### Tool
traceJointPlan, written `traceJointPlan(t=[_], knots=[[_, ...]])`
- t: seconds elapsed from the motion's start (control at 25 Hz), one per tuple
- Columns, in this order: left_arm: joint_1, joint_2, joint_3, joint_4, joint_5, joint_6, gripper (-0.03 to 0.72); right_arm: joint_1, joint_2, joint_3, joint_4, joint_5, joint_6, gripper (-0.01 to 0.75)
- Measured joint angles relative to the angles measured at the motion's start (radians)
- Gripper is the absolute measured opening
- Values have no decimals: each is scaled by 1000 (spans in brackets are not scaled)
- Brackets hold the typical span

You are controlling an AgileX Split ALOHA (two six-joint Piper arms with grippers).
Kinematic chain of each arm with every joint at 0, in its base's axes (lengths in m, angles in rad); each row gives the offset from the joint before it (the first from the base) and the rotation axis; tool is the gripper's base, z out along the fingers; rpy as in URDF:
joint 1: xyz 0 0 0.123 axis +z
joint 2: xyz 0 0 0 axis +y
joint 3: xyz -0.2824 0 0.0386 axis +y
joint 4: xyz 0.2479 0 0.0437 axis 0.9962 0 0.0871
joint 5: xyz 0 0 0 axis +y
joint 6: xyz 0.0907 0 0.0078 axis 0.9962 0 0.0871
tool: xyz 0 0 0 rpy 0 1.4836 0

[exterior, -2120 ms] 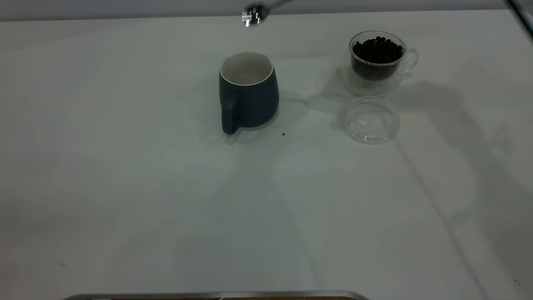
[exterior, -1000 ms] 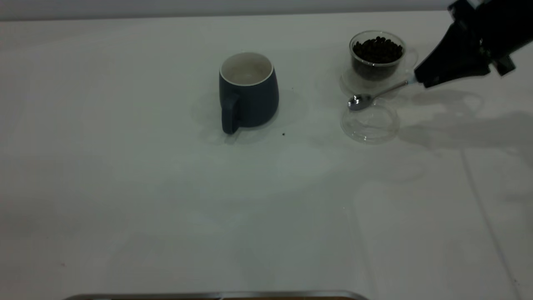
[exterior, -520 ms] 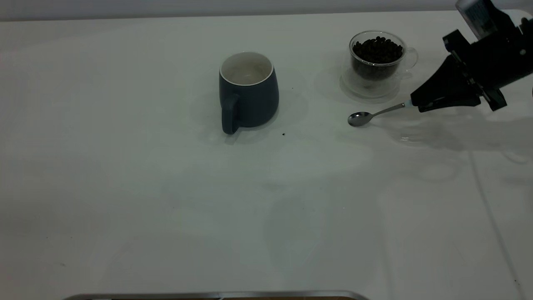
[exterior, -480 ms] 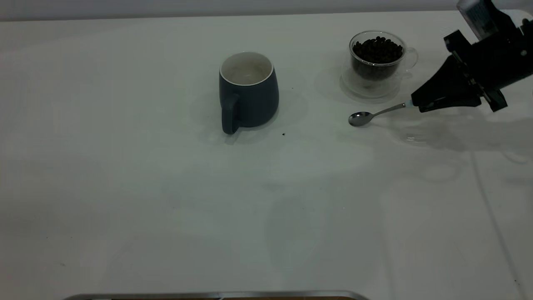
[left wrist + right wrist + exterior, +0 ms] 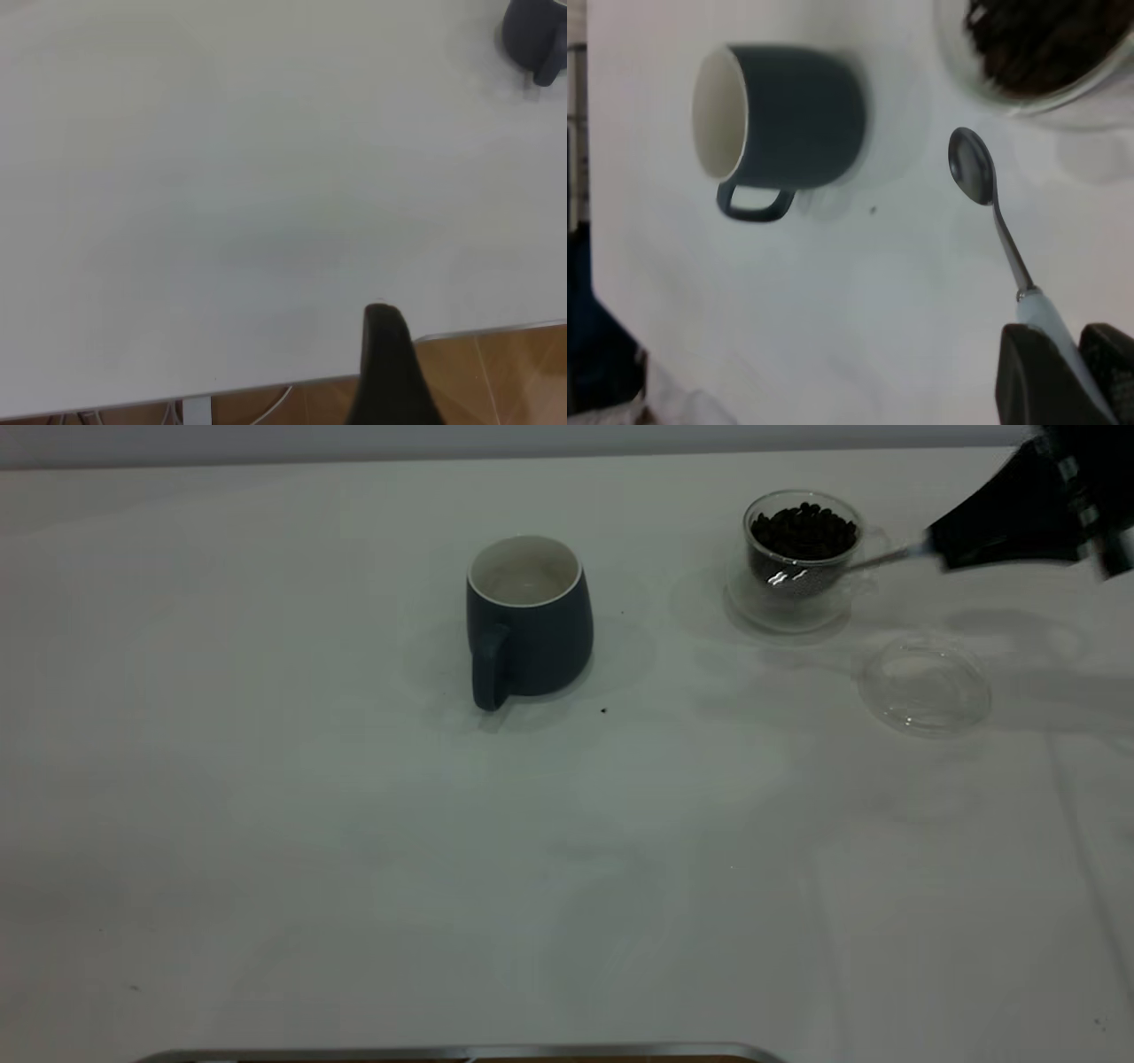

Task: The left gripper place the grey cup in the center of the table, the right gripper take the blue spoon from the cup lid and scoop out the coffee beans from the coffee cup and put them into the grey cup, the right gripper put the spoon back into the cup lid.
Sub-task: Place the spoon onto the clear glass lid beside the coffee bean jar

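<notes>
Blue spoon (image 5: 819,571) | pinched tight in right hand (image 5: 939,553) | beside coffee cup (image 5: 802,558) near far right corner of surface (image 5: 354,868) | might bump cup, spill coffee beans (image 5: 804,530) | left hand (image 5: 390,372): can't tell

Right claw (image 5: 935,549) clamped, raised at far right; left parked.

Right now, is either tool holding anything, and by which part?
The right tool pinches the small shiny metal teaspoon by its pale blue handle end. The left tool holds nothing visible.

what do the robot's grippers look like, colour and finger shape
The right gripper is matte black with fingers tapering to a point and a small pale marking on its body. Of the left gripper, only one black, round-tipped finger shows.
</notes>
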Motion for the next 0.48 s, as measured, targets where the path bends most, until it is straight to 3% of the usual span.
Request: traceJointPlan(t=[0.2, 0.48], knots=[[0, 0, 0, 0, 0, 0, 566, -90, -27, 0, -159, 3, 120, 102], [0, 0, 0, 0, 0, 1, 566, -133, -27, 0, -247, 19, 170, 102]])
